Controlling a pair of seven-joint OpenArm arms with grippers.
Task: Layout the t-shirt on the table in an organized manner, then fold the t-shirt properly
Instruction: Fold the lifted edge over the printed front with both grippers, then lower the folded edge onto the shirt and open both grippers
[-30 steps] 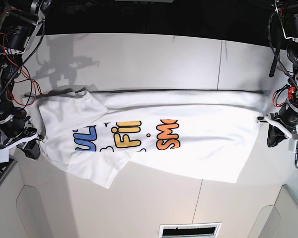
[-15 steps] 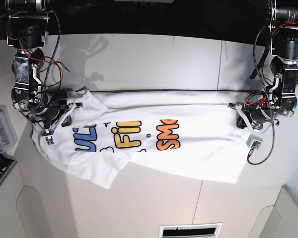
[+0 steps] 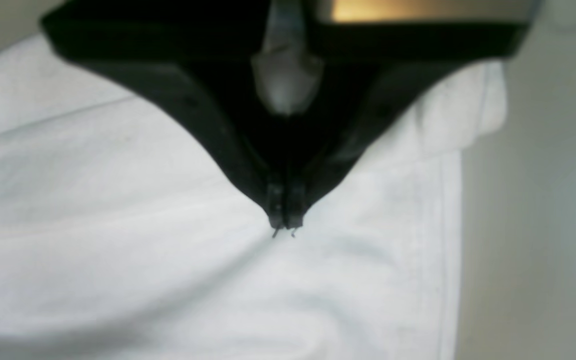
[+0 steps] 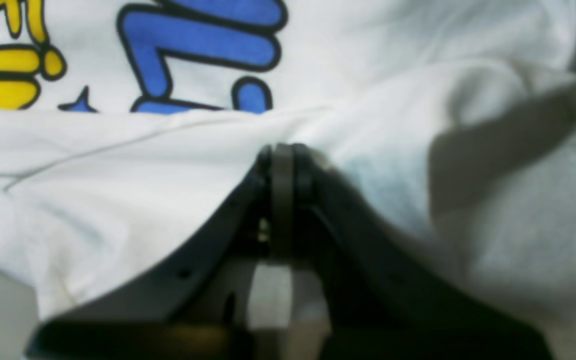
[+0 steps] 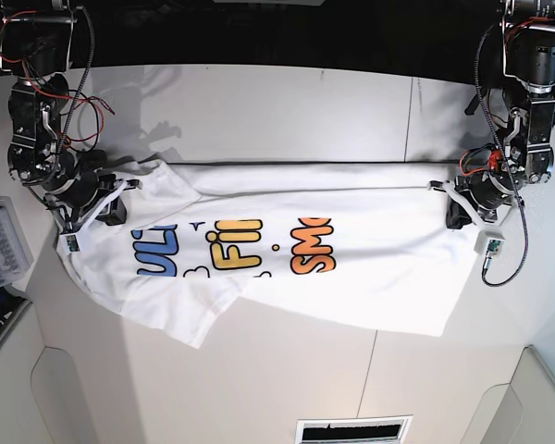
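The white t-shirt point(image 5: 370, 268) lies print-up across the table point(image 5: 277, 111), with blue, yellow and orange lettering in its middle and a lower-left flap folded over. My left gripper point(image 5: 458, 211) is at the shirt's right edge. In the left wrist view it point(image 3: 283, 225) is shut, its tips pinching white cloth point(image 3: 118, 250) near the hem. My right gripper point(image 5: 111, 205) is at the shirt's upper-left corner. In the right wrist view it point(image 4: 282, 147) is shut on a bunched fold of shirt point(image 4: 118, 200) just below the blue letters.
A small grey tray point(image 5: 0, 245) sits off the table's left edge. A vent grille point(image 5: 351, 430) is at the front edge. A dark seam point(image 5: 410, 120) runs across the tabletop. Bare table point(image 3: 533, 225) shows right of the hem.
Both grippers moved inward and down at the shirt's left and right edges. The shirt has since shifted slightly toward the far side of the table.
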